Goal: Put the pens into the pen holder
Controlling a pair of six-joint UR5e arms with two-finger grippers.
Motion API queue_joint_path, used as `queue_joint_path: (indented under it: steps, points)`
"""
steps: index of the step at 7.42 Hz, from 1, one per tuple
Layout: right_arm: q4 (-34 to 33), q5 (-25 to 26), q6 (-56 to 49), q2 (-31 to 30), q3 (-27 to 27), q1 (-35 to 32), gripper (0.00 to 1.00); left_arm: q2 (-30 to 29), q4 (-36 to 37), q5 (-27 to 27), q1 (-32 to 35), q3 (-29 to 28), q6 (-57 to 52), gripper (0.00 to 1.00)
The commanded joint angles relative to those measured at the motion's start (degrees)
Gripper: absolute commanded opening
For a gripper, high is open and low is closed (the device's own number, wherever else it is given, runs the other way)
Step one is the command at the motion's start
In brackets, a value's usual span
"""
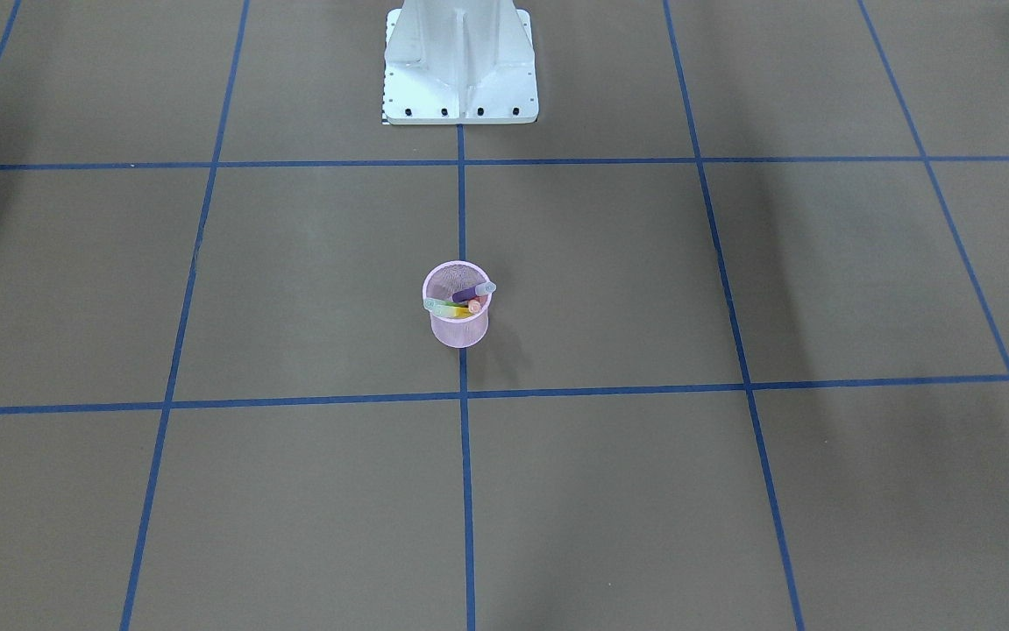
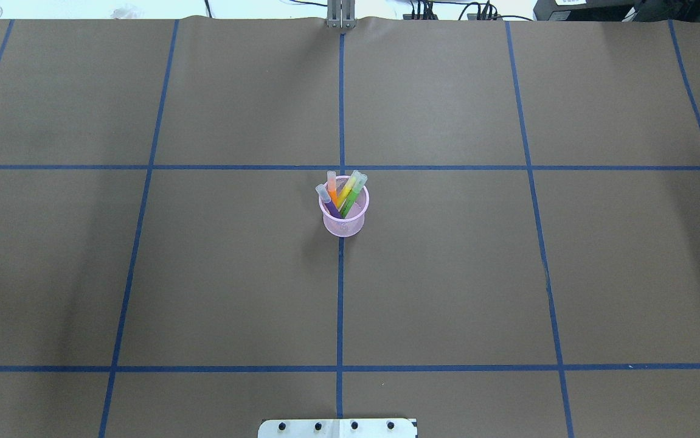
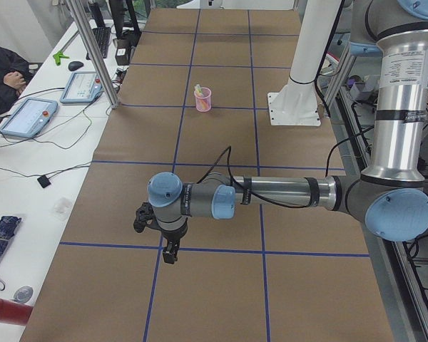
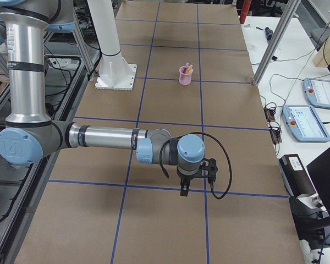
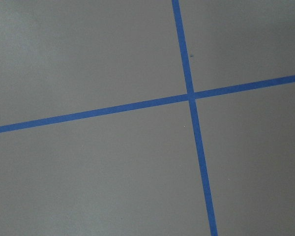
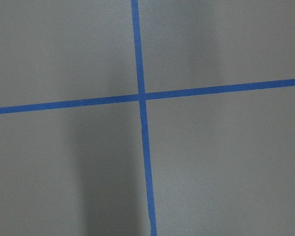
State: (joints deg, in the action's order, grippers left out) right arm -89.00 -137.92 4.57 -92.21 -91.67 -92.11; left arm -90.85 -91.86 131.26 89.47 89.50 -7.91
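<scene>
Left gripper (image 3: pixel 170 255) and right gripper (image 4: pixel 183 192) hang low over blue tape (image 5: pixel 189 96), seen side-on only; can't tell jaw gap, no load. Farther off, table ctr: pen holder (image 2: pixel 343 226) upright on the tape w/ purple pen (image 2: pixel 331 208), orange pen (image 2: pixel 332 190), green pen (image 2: pixel 354 198) inside, caps up, lower ends blurred behind mesh.

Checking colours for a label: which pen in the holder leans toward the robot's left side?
The purple pen: its cap overhangs the pen holder's left rim in the overhead view; the orange pen and green pen lean toward the far rim.
</scene>
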Motion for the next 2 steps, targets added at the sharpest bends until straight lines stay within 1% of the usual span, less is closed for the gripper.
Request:
queue_joint_path:
  steps: [1,2]
  points:
    - [-0.03,-0.07,0.00,-0.08,0.00,0.00,1.00,-0.03,0.01,-0.03,0.00,-0.03,0.00,1.00]
    - [-0.03,-0.07,0.00,0.10,0.00,0.00,1.00,-0.03,0.01,-0.12,0.00,-0.12,0.00,1.00]
